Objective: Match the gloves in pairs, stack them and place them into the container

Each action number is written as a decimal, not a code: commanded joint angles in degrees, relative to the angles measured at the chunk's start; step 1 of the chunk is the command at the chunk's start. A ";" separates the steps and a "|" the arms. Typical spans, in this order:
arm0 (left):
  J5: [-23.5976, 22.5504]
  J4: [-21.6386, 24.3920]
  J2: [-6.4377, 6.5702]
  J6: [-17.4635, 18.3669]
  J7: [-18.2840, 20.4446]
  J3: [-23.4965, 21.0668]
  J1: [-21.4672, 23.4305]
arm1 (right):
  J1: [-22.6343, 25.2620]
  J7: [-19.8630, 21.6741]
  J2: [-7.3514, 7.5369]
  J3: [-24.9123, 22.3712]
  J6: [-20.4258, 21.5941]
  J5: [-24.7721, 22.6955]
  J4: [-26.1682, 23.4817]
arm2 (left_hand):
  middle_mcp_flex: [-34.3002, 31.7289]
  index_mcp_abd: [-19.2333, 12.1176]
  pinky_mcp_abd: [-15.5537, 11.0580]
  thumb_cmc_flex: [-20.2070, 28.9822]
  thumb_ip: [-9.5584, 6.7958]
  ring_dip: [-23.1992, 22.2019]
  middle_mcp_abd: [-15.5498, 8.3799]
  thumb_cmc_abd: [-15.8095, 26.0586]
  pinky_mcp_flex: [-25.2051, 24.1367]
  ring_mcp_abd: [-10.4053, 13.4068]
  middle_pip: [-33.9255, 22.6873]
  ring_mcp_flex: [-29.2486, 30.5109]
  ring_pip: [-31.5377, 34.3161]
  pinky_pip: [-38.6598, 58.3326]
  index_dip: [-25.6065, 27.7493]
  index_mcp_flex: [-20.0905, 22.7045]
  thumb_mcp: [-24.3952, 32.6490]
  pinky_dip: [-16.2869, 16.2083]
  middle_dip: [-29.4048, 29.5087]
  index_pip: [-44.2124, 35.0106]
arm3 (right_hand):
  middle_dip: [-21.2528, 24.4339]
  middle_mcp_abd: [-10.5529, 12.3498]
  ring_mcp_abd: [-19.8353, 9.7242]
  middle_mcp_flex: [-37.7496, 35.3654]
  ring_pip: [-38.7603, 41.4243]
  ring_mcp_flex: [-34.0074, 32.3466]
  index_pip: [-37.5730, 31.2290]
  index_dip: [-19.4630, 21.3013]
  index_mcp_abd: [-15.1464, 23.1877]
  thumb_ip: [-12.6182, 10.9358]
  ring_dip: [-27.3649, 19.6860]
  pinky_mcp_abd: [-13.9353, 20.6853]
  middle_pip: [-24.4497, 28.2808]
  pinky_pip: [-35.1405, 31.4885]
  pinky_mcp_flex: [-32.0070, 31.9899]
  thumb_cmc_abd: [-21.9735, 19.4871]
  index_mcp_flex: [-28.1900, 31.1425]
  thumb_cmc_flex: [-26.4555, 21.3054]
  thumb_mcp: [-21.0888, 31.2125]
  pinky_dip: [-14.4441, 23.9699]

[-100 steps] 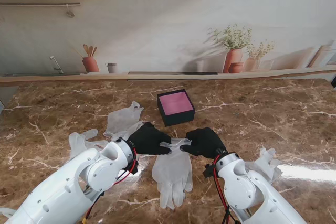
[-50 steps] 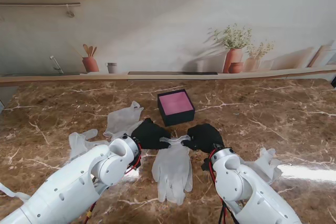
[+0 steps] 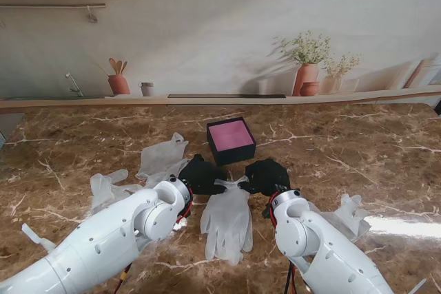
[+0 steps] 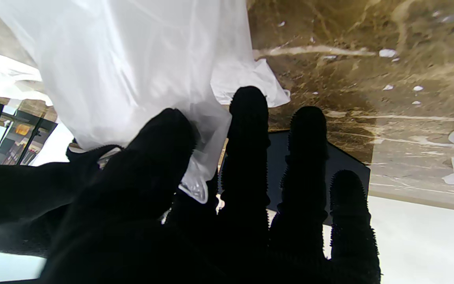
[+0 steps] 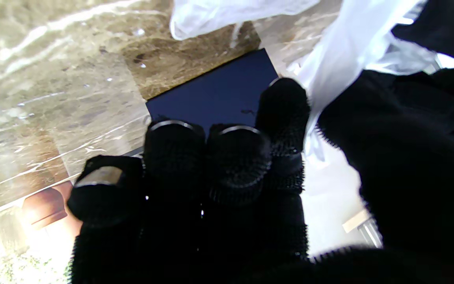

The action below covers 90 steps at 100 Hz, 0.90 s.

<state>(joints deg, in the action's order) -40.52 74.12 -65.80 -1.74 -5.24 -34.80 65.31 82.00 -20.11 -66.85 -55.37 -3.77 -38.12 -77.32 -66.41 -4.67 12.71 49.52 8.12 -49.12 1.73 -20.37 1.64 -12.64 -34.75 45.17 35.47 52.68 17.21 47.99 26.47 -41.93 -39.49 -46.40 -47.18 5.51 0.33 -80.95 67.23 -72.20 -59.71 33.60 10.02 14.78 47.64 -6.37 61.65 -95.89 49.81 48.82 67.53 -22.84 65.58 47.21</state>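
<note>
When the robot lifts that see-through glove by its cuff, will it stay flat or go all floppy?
Probably floppy: the clear glove is thin film, already creasing where the left hand and right hand pinch its cuff. It looks very light, so its fingers would likely dangle. Its glossy surface may slip.

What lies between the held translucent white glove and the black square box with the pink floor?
Nothing visible. Both hands, left hand and right hand, pinch the cuff of the translucent white glove, and only bare marble separates it from the black square box just beyond.

Even, bright light; glare patch on the marble table [image 3: 403, 226], wrist views backlit, fingers blurred.
</note>
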 commanded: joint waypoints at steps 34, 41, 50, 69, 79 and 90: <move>-1.07 -2.68 -1.31 -4.13 -2.07 2.28 -1.26 | -4.85 -4.88 -1.72 4.48 1.18 0.14 10.38 | 1.35 -1.09 -0.19 -1.81 1.36 0.01 -1.33 -2.78 -0.48 0.92 -0.66 -1.71 1.14 1.42 -1.56 -0.54 1.75 -0.15 0.63 -0.94 | 0.19 1.23 -2.66 -1.94 0.23 -1.56 0.15 1.29 1.71 -2.18 1.28 1.69 0.01 -3.57 -0.79 -3.20 1.06 0.98 -1.56 -1.00; -1.75 -2.21 -1.17 -5.42 -2.06 2.21 -0.95 | -4.92 -5.32 -1.77 4.69 0.86 -0.14 10.63 | 4.23 0.15 -0.31 -2.61 1.33 0.69 -0.88 -3.36 -0.89 0.80 2.08 -3.65 -0.33 1.25 -2.07 -2.55 -0.04 0.17 2.22 2.00 | 0.64 1.70 -2.69 -1.91 -0.61 -0.99 1.73 1.28 1.36 -2.36 1.03 1.89 -1.93 -3.18 -1.21 -5.14 0.07 0.94 -3.61 -0.85; -2.83 -1.44 -0.91 -6.67 -2.15 1.80 -0.33 | -4.93 -5.53 -1.41 4.98 0.31 -1.76 10.71 | 8.25 1.35 -0.39 -4.24 0.88 2.31 -0.65 -3.12 -1.19 1.09 6.20 -6.12 -2.93 1.07 -1.37 -4.16 -0.64 0.46 6.14 7.71 | 1.85 1.39 -2.41 -1.87 -2.44 0.16 3.00 -3.88 0.76 -1.22 0.15 2.06 -6.07 -2.32 -2.07 -4.54 -2.31 0.32 -6.00 -0.78; -2.58 1.15 -0.12 -6.75 -0.17 -0.46 1.53 | -4.24 -4.04 -0.59 4.84 -2.01 -3.91 9.36 | 25.10 6.38 -2.96 -12.46 -2.15 17.08 2.61 0.35 -1.92 1.92 18.24 -14.02 -17.12 -4.03 -2.49 -10.80 7.60 5.44 21.76 25.06 | 3.25 1.84 -2.72 -1.39 -5.50 3.36 4.46 -6.84 0.60 0.65 -0.80 2.26 -12.67 0.79 -5.14 -1.53 -6.39 0.21 -7.05 -1.41; -3.03 2.12 0.26 -6.74 0.21 -1.45 2.39 | -3.57 -3.45 -0.14 4.49 -3.69 -5.45 8.17 | 32.77 7.15 -4.58 -12.44 -2.40 20.34 3.59 1.42 -3.70 2.76 18.41 -19.03 -20.09 -6.90 -3.59 -12.88 6.34 8.61 24.26 27.61 | 2.58 1.45 -2.82 2.94 -11.03 8.39 15.30 -6.82 -1.76 -1.08 -2.06 2.33 -20.39 6.24 -9.69 -3.06 -10.26 2.26 -7.19 -1.96; -3.96 3.69 0.71 -6.47 0.04 -3.54 4.16 | -2.14 -2.33 0.36 3.09 -4.77 -6.54 5.81 | 35.31 7.29 -5.94 -12.71 -2.51 21.52 3.46 2.58 -4.93 3.33 18.36 -21.34 -20.65 -8.67 -3.88 -13.71 5.34 10.56 24.76 28.26 | 7.39 0.88 -1.65 17.00 -22.36 16.88 34.75 0.07 -3.83 -7.81 -7.15 1.33 -31.35 17.15 -17.60 -8.26 -19.13 6.53 -9.63 -4.46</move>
<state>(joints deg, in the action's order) -43.96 76.78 -65.66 -8.47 -4.73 -37.30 68.09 78.44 -23.88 -67.02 -51.52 -8.17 -44.77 -70.17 -33.77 1.64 8.35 39.02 7.36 -28.76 4.72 -19.73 -1.73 -10.90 -16.40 25.36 16.77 45.66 14.02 36.61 32.49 -32.51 -15.58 -19.63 -42.31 5.83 -0.86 -69.78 49.05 -58.59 -31.21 32.28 7.15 9.98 43.17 -4.92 34.93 -82.83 35.41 42.40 53.69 -19.18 57.96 44.82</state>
